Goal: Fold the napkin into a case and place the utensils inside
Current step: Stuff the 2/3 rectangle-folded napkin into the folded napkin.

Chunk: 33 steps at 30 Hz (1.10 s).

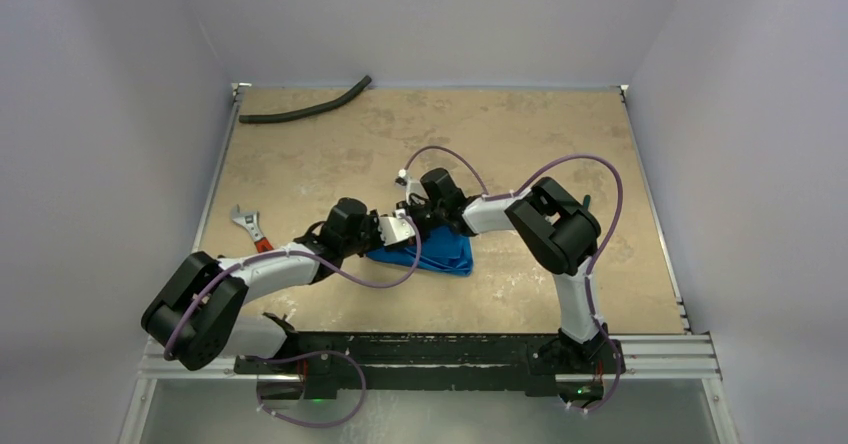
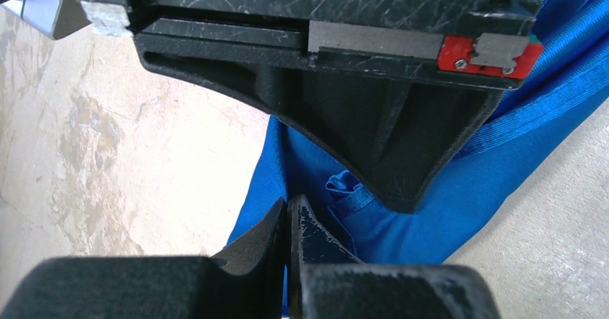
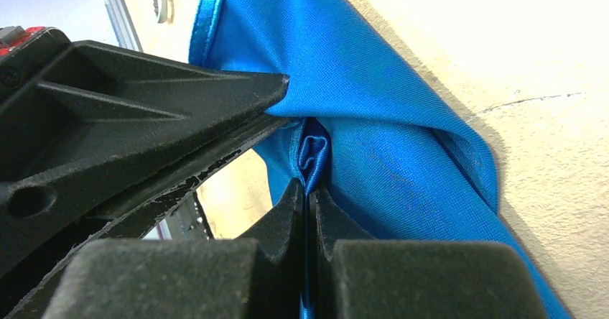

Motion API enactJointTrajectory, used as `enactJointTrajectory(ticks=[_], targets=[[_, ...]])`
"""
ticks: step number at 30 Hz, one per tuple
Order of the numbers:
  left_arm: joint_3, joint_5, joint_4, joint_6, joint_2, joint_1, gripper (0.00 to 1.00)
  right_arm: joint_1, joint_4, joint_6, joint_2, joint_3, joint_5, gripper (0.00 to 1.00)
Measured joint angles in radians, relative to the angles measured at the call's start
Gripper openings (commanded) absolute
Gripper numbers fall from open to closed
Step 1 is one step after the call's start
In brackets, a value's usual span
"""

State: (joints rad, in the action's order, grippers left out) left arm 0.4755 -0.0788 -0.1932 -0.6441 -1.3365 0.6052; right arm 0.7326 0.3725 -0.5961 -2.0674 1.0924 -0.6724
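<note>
The blue napkin (image 1: pixel 442 256) lies bunched in a rough triangle on the table's near middle, between both arms. My left gripper (image 1: pixel 405 236) sits at its left edge, jaws shut (image 2: pixel 289 215), with a thin strip of blue napkin (image 2: pixel 402 218) showing between them. My right gripper (image 1: pixel 416 224) comes in from the right and is shut (image 3: pixel 309 190) on a pinched fold of the napkin (image 3: pixel 388 118), which rises in a ridge from its tips. The two grippers almost touch over the cloth. The utensils are out of view, and no case shape shows.
A wrench with a red handle (image 1: pixel 251 227) lies behind the left arm. A long black hose (image 1: pixel 305 111) lies at the far left corner. Pale walls close the table on three sides, with a metal rail (image 1: pixel 660 346) along the near edge.
</note>
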Motion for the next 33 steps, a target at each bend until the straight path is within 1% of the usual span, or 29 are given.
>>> enactJointTrajectory(ticks=[13,20,29,33], targets=[[-0.016,-0.006,-0.003,-0.003,0.007,0.0,0.0,0.001,-0.138,0.063,-0.008,0.085,0.007,0.0],[-0.016,-0.006,-0.008,-0.003,0.012,0.0,0.0,0.0,-0.144,0.07,-0.008,0.096,0.007,0.0],[-0.023,-0.005,-0.018,-0.004,0.013,0.0,0.0,0.0,-0.178,0.086,-0.079,0.201,-0.002,0.0],[-0.027,-0.003,-0.023,-0.006,0.013,-0.001,0.0,-0.001,-0.185,0.089,-0.097,0.217,-0.026,0.0]])
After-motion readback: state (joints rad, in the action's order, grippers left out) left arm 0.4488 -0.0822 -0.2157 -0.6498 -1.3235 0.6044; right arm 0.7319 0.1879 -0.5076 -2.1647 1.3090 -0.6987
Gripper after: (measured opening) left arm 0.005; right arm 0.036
